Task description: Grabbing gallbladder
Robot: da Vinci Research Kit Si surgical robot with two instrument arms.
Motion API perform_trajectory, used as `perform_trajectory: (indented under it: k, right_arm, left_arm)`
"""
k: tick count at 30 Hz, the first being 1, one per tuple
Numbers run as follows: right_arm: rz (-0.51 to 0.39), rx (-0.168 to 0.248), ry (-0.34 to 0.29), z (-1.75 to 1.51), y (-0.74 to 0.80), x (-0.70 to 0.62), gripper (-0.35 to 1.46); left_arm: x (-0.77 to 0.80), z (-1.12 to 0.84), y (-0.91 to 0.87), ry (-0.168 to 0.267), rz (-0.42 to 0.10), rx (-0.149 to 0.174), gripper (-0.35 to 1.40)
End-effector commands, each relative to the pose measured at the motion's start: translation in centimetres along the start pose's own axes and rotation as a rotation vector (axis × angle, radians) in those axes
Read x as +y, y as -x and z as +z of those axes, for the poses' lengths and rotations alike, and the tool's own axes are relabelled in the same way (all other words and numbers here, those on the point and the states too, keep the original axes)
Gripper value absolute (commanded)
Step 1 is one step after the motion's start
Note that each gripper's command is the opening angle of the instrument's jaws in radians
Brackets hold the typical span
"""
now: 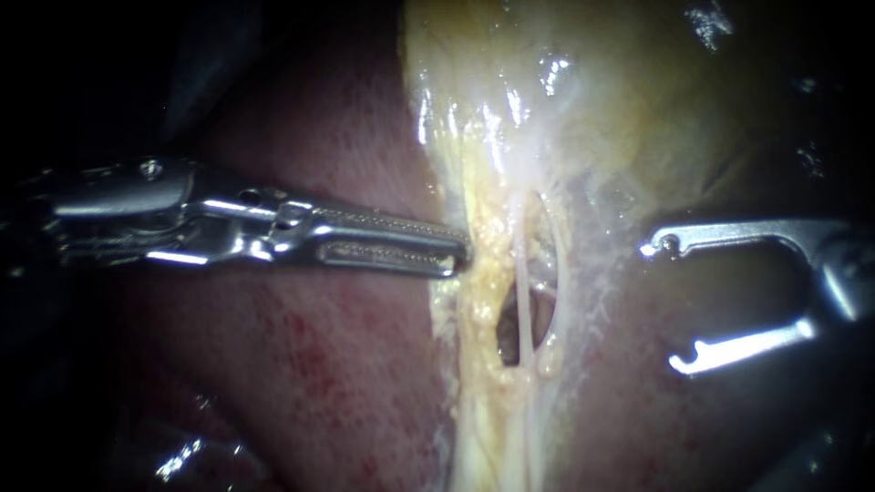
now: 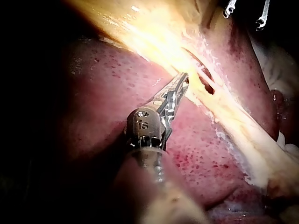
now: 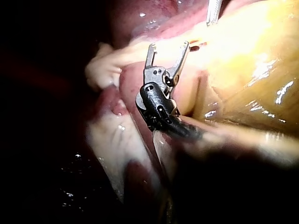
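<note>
**Inspector:** Status of the grab?

**Operator:** Approach only. The left instrument [image 1: 460,255] enters from 9 o'clock, jaws narrowly parted, tips against the pale tissue edge [image 1: 476,282] at centre, with no hold seen. The right instrument [image 1: 665,305] waits at 3 o'clock, jaws wide apart and empty.

**Inspector:** And the gallbladder?

**Operator:** The gallbladder [image 1: 620,91] lies at 12 to 1 o'clock, ungripped. The next move likely needs a bite on its wall, clear of the thin tubes [image 1: 526,310] just toward 6. The liver [image 1: 301,364] flanks at 7.

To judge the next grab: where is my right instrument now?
In the endoscope view the right instrument comes in from the right, its jaws open, beside the small opening in the pale yellow tissue, opposite the left instrument.
</note>
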Motion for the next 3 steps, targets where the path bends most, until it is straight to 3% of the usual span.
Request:
perform_trajectory:
  k: [1,3]
  right_arm:
    - [-0.001,0.000,0.000,0.00,0.00,0.01,0.58]
    - [0.000,0.000,0.000,-0.01,0.00,0.00,0.58]
  left_arm:
    - [0.00,0.01,0.00,0.001,0.000,0.000,-0.35]
    - [0.01,0.01,0.01,0.001,-0.001,0.000,-0.35]
